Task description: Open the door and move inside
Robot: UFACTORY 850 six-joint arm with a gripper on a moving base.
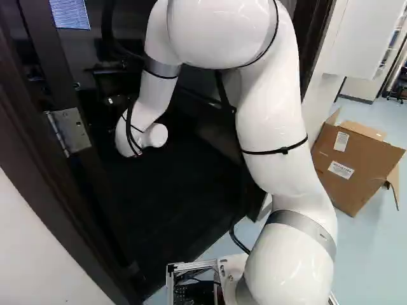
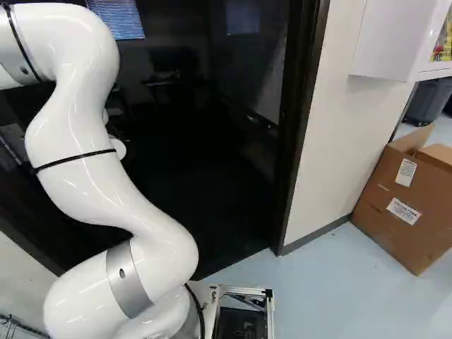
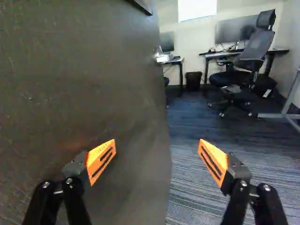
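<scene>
Gripper (image 3: 157, 146): cannot be made out in either base view. Arm (image 1: 286, 152): cut by top and bottom edges, left base view. Right base view: cardboard box (image 2: 402, 208) clipped at right edge, label print too small to read; wall cabinet (image 2: 385, 39) cut at upper right. Wrist view: door (image 3: 84, 93) runs out of frame, partly hiding the smaller monitor (image 3: 167, 42) behind it.

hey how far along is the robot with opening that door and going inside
The door looks done: it stands open, a chair visible past its edge. In hand, the arm reaches through the doorway, jaws open and empty. Left: driving in, since the base is on the pale floor outside.
</scene>
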